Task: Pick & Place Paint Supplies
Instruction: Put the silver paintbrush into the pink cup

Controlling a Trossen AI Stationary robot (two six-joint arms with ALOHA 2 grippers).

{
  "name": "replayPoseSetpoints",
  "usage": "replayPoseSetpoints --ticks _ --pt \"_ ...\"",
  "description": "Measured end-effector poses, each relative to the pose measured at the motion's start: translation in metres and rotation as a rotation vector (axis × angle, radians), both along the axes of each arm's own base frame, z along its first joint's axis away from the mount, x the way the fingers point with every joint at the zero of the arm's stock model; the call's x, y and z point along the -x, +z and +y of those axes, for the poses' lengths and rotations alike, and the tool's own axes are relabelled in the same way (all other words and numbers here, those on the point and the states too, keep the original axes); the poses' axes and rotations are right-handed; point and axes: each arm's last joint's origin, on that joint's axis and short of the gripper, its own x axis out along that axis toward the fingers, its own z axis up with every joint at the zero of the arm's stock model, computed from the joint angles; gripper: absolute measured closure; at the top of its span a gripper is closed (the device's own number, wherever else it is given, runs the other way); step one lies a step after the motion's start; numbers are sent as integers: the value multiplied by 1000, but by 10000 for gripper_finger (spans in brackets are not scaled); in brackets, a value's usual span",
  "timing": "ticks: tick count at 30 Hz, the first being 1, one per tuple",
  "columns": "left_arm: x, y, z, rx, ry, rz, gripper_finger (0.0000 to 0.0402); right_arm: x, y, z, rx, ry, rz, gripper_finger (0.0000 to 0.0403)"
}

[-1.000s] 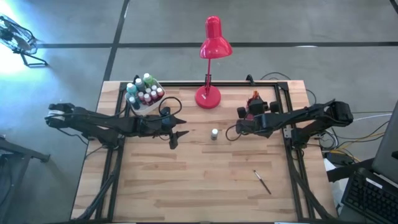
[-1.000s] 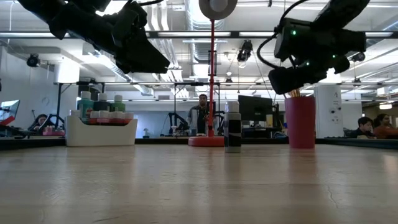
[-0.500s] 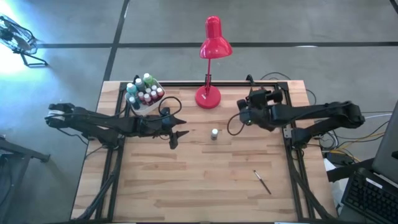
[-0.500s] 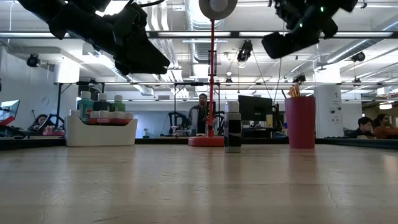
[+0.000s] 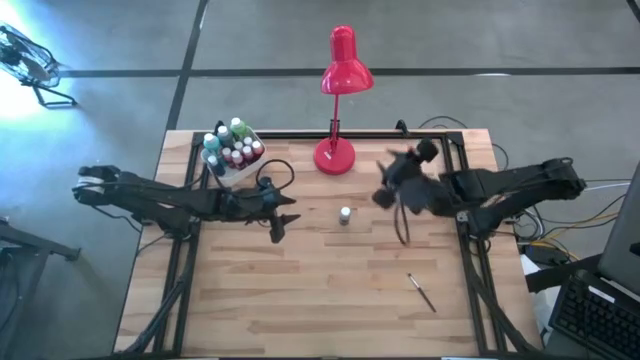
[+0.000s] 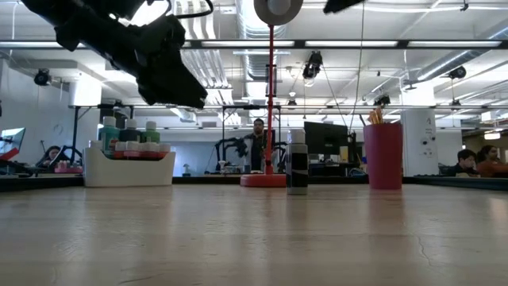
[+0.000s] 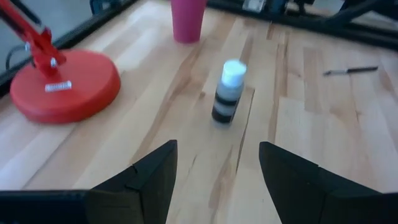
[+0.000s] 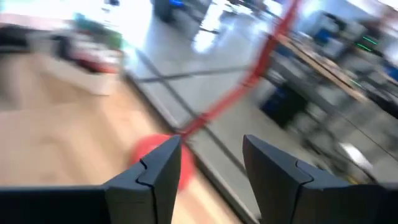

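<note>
A small dark paint bottle with a white cap stands upright on the table's middle. My left gripper hovers open to the left of it, pointing at it, with nothing between its fingers. My right gripper hangs high over the table to the right of the bottle, open and holding nothing. A red cup with brushes stands at the far right; the right arm covers it in the high view. One paintbrush lies flat near the right front.
A white tray of paint bottles stands at the far left. A red desk lamp rests on its round base at the far middle. Bare wood spreads over the near half of the table.
My right gripper has risen from beside the red cup, leaving the top of the low view, and has swung toward the table's middle while turning about. The left arm, the bottle and the loose brush keep their places.
</note>
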Motion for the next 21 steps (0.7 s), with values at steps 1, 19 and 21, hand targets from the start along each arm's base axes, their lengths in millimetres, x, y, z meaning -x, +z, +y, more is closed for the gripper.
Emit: replayPoseSetpoints --ticks 1,19,21 --pt "1 -1 0 5 2 14 170 0 3 8 -8 50 0 234" --pt "9 -19 0 89 52 117 170 14 -12 118 -455 261 66 198" --pt "10 -21 0 91 54 126 170 15 -19 120 -555 189 164 197"
